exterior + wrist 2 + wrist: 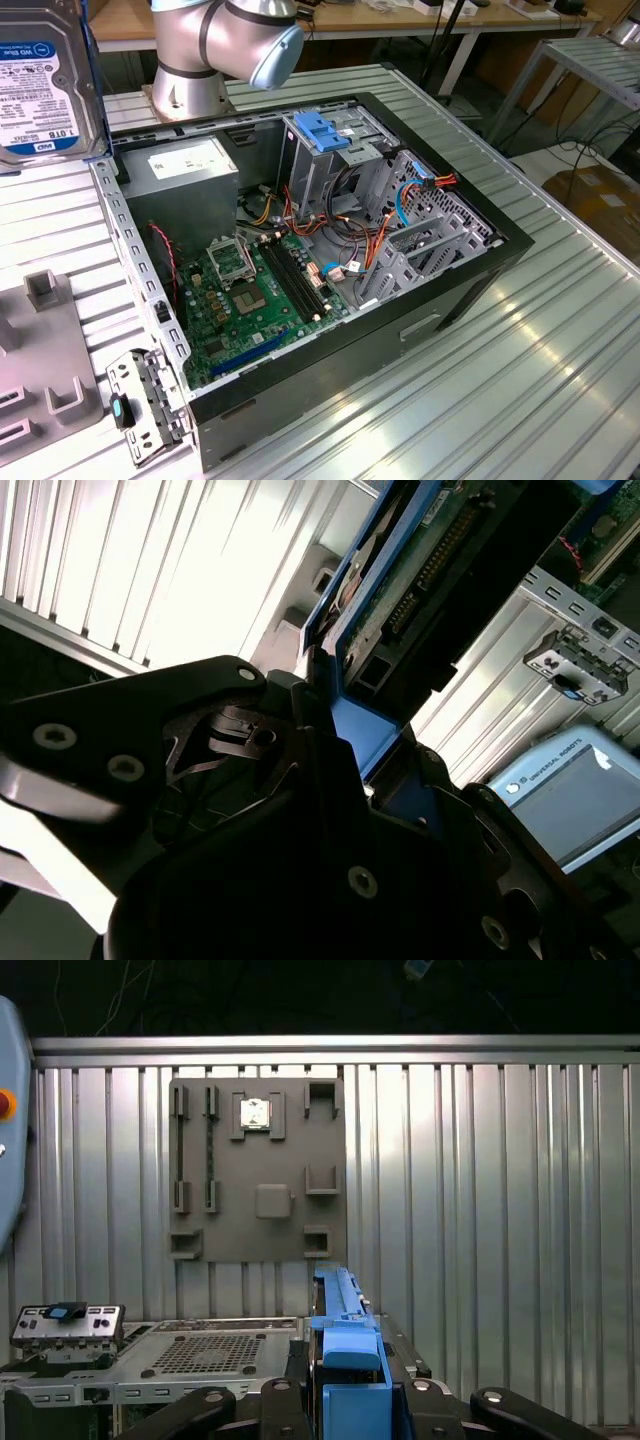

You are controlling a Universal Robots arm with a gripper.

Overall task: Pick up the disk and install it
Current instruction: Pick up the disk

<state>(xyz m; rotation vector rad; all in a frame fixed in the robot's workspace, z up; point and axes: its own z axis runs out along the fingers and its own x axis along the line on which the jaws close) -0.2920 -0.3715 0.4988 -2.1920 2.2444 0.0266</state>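
The disk (45,80), a silver hard drive with a white-and-blue label, hangs in the air at the exterior view's upper left, above the table and beside the open computer case (470,290). In the second wrist view the disk (420,570) shows its circuit-board side edged by a blue rail. My gripper (360,730) is shut on it, black fingers clamped on the blue part. In the first wrist view the gripper (348,1380) holds the blue-railed edge of the disk (340,1310) upright between its fingers.
Inside the case stand a metal drive cage with a blue top (325,130), a grey power-supply box (190,170) and the green motherboard (250,290). A grey fixture plate (255,1170) and a small metal bracket (135,405) lie on the ribbed aluminium table (520,400). The arm's base (190,70) stands behind the case.
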